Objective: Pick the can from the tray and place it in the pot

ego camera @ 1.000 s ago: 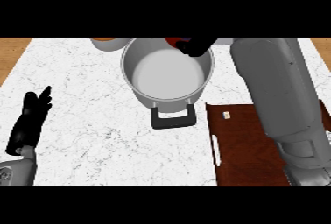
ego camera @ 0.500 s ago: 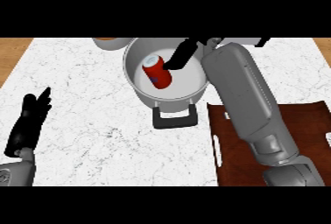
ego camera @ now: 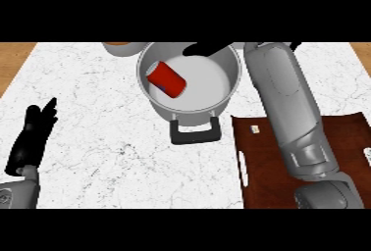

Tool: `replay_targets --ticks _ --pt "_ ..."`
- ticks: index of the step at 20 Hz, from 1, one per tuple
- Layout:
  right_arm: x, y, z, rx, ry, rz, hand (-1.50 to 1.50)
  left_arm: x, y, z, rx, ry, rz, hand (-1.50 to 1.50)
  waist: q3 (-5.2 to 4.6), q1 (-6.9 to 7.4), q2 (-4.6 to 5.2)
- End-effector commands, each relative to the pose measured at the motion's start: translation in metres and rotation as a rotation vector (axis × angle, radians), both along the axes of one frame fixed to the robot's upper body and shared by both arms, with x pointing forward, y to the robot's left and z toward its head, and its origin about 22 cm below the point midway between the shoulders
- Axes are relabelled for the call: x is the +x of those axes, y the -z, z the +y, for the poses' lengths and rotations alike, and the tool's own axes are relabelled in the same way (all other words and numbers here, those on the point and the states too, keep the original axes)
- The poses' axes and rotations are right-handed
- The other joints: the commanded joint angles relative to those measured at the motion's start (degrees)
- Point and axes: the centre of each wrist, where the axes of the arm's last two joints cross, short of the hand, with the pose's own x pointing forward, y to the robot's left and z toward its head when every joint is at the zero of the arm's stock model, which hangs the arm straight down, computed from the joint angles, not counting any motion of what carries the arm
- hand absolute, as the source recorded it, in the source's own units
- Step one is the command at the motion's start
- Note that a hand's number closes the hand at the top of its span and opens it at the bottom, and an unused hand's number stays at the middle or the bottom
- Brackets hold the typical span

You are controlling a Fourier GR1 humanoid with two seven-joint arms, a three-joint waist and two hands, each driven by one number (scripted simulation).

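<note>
Nearest me, my left hand (ego camera: 33, 139) rests at the counter's left edge, fingers straight and together, pointing up, holding nothing. A wide stretch of white marbled counter (ego camera: 94, 147) lies open between it and the pot. At lower right the dark brown tray (ego camera: 272, 162) sits flat, squared corners, a small pale tag near its top left corner; my grey right forearm crosses over most of it.

Middle ground: the pot (ego camera: 228, 90), round grey metal with a pale smooth inside, its black loop handle facing me and lying just beside the tray's upper left corner. The can (ego camera: 167, 80), a red cylinder, lies tilted on its side inside the pot, toward the left wall.

Far side: my right hand (ego camera: 206, 48) is over the pot's far rim, fingers spread and relaxed, pinching nothing, apart from the can. Half a second ago that hand hung lower, just by the can; now it has drawn back to the rim. Beyond, a round pale dish (ego camera: 121, 47) touches the upper edge of view.
</note>
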Motion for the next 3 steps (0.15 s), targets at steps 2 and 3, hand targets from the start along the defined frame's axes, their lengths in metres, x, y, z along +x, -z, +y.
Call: replay_targets --ticks 2,3 --pt "0.013 -0.005 -0.056 0.144 0.113 -0.022 -1.5 -0.01 0.003 -0.004 0.0 -0.007 -0.001 0.0 0.01 0.08 0.02" --pt "0.012 -0.005 -0.072 0.161 0.133 -0.042 -1.5 -0.004 -0.006 -0.005 -0.01 -0.006 0.008 0.0 0.02 -0.35 -0.1"
